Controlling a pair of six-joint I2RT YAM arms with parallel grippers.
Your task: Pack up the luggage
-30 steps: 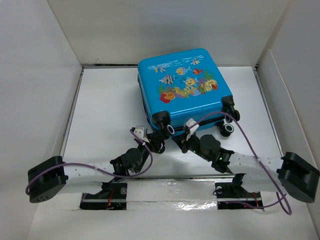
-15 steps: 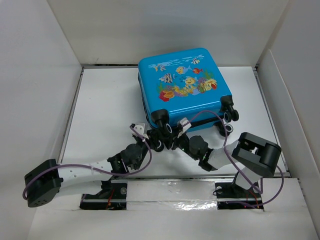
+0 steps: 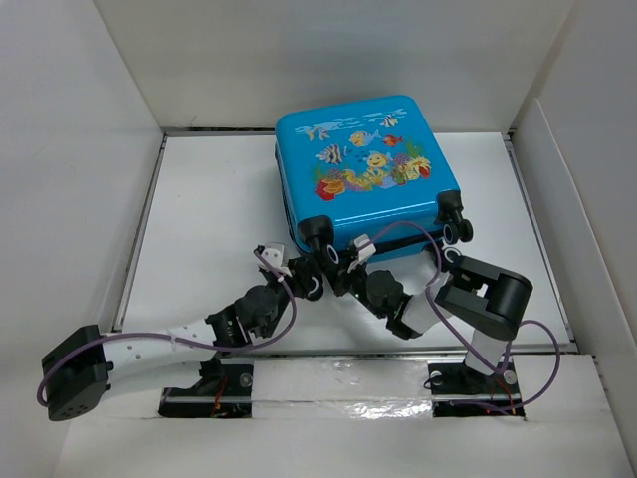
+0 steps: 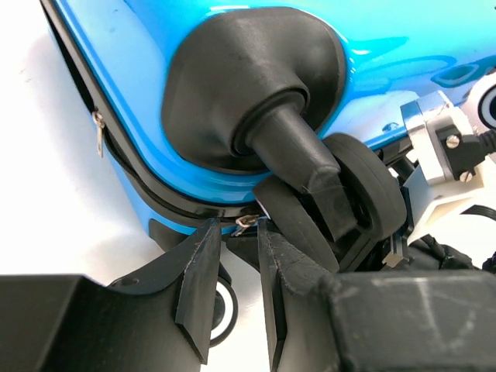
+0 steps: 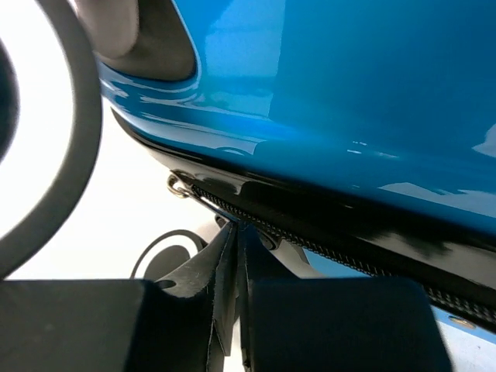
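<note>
Closed blue luggage (image 3: 363,169) lies flat on the white table (image 3: 219,209), toward the back and middle. The fish print faces up and the wheel end faces the arms. Both arms reach in to the near left corner of the case and crowd together by the corner wheel (image 4: 364,190). The left gripper (image 3: 302,271) comes in from the left, with its tips at the black zipper seam just under the wheel mount. In the left wrist view the left gripper (image 4: 238,229) shows a narrow but clear gap between the fingers. A small metal zipper pull (image 4: 246,223) sits right at the tips, and a pinch on it cannot be made out. The right gripper (image 3: 341,274) is just beside it on the right, angled in under the shell edge. In its own view the right gripper (image 5: 232,232) has its fingers pressed almost together, only a thin slit between them. The tips are against the zipper (image 5: 325,248); the thin tab of the zipper pull is held between them. A small metal ring (image 5: 180,184) hangs from the seam just left of those tips, joined to them by the thin tab.
</note>
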